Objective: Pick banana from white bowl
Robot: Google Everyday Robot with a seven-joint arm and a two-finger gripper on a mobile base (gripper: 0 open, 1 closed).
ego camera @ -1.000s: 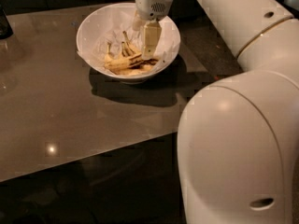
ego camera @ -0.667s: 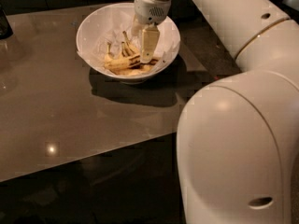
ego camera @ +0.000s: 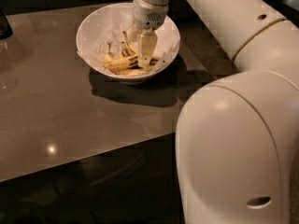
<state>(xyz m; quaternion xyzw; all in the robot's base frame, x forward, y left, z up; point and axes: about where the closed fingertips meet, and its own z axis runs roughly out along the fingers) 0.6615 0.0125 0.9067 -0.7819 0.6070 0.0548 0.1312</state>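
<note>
1. Yellow, brown-spotted bananas (ego camera: pixel 122 63) lie bunched at the bottom of the white bowl (ego camera: pixel 88 24), on its crumpled paper lining (ego camera: pixel 108 29).
2. The gripper (ego camera: pixel 145 55) reaches down into the bowl, its tip among the bananas; whether it grips one cannot be told.
3. The bowl stands on a glossy brown table (ego camera: pixel 56 111), beneath the white arm (ego camera: pixel 233 22).

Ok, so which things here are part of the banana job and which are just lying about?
Job: bananas; white bowl holding them; hand, down inside the bowl above the bananas.
Lying about: dark object at the far left edge of the table.
</note>
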